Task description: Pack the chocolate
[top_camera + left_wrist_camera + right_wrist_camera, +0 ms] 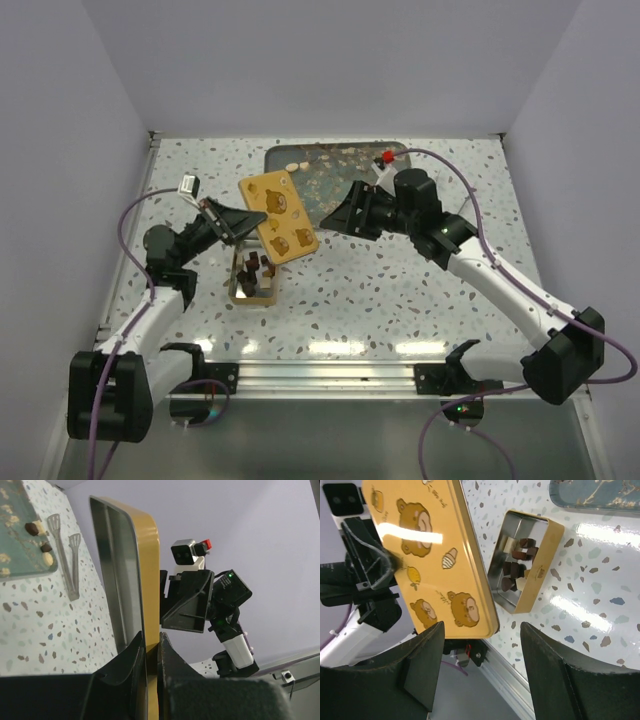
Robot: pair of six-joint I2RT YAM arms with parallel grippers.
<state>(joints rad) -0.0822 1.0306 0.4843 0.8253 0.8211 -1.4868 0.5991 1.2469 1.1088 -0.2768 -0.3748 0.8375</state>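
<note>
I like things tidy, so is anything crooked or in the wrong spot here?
The bear lid hangs tilted in the air, pinched at its edge by the left fingers, not on the open tin. A few chocolates lie on the teal tray.

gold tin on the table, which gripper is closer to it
Left. The left gripper hangs just beyond the gold tin, shut on the lid; the right gripper is open, farther off past the lid.
</note>
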